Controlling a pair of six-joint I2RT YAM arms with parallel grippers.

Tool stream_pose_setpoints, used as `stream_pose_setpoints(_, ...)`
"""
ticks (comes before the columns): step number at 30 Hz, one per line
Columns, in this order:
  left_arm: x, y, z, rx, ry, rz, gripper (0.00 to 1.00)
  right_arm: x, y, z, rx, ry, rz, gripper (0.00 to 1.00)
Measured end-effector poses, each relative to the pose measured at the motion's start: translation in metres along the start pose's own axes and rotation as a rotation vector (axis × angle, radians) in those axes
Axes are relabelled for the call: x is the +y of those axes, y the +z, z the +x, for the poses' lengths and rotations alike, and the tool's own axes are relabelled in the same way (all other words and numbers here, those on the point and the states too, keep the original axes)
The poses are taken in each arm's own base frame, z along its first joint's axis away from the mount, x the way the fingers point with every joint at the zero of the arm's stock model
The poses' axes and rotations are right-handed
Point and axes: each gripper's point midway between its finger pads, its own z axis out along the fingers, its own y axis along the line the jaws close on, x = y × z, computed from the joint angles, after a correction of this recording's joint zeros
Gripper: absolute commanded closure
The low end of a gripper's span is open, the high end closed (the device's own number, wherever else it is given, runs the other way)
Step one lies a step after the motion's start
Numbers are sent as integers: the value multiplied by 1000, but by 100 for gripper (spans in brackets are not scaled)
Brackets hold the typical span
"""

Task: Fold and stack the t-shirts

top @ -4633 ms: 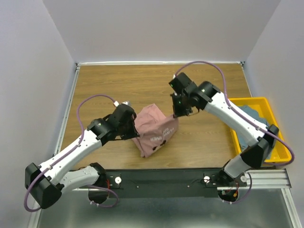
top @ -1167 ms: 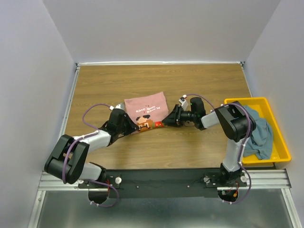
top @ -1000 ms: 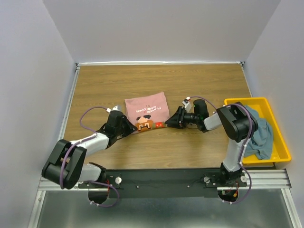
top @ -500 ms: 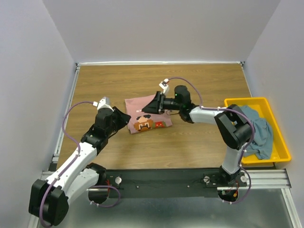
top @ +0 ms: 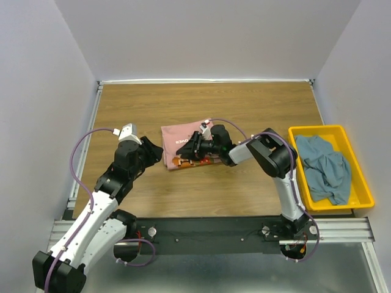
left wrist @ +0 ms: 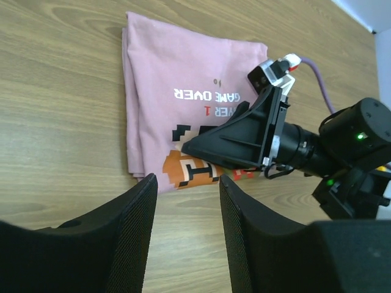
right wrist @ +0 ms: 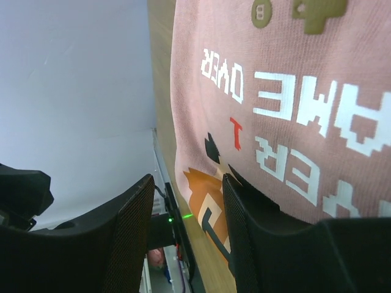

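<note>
Both hold nothing, fingers spread. Our left gripper (top: 151, 154) sits at the pink t-shirt's (top: 174, 133) 9 o'clock, our right gripper (top: 185, 150) upon it.

We count two t-shirts: one pink t-shirt (top: 177, 135) lying left of the yellow bin (top: 342, 207), and one blue-grey t-shirt (top: 324, 171) inside that bin. There is one bin and one wooden surface (top: 244, 110). We count two arms, the left arm (top: 101, 195) and the right arm (top: 278, 165), and two pincers, the left pincer (left wrist: 186, 189) and the right pincer (right wrist: 186, 183), both pincers left of the bin.
</note>
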Motion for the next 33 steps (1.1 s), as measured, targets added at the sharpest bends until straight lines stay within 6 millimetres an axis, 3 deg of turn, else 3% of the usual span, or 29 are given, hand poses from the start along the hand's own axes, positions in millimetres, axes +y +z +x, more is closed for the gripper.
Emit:
stream_pose_setpoints(3,1,0,0,2,32,2,43,5,-4,-4,-26,-1,20,43)
stream_pose_setpoints(6,1,0,1,7,54,6,43,29,-15,-14,-63,-35,24,43)
stream_pose_setpoints(10,1,5,5,27,69,10,43,69,-40,-46,-155,-107,-28,43)
stream_pose_setpoints(12,0,9,6,34,70,11,43,75,-52,-65,-200,-135,-39,43)
stream_pose_setpoints(15,-1,18,9,50,68,16,42,48,-61,-84,-233,-119,-1,43)
stream_pose_setpoints(17,-1,26,13,65,66,13,43,9,-61,-86,-229,-73,61,44)
stream_pose_setpoints(19,-1,33,15,73,59,11,43,-32,-60,-76,-197,-10,128,44)
stream_pose_setpoints(23,-2,50,17,82,33,5,50,-28,-62,-72,-168,-42,99,44)
stream_pose_setpoints(28,2,85,18,110,0,-17,62,-19,-67,-71,-139,-77,98,44)
stream_pose_setpoints(32,11,119,8,118,-29,-38,70,-3,-68,-88,-149,-119,84,44)
stream_pose_setpoints(33,15,129,3,119,-31,-47,72,6,-69,-100,-167,-140,70,44)
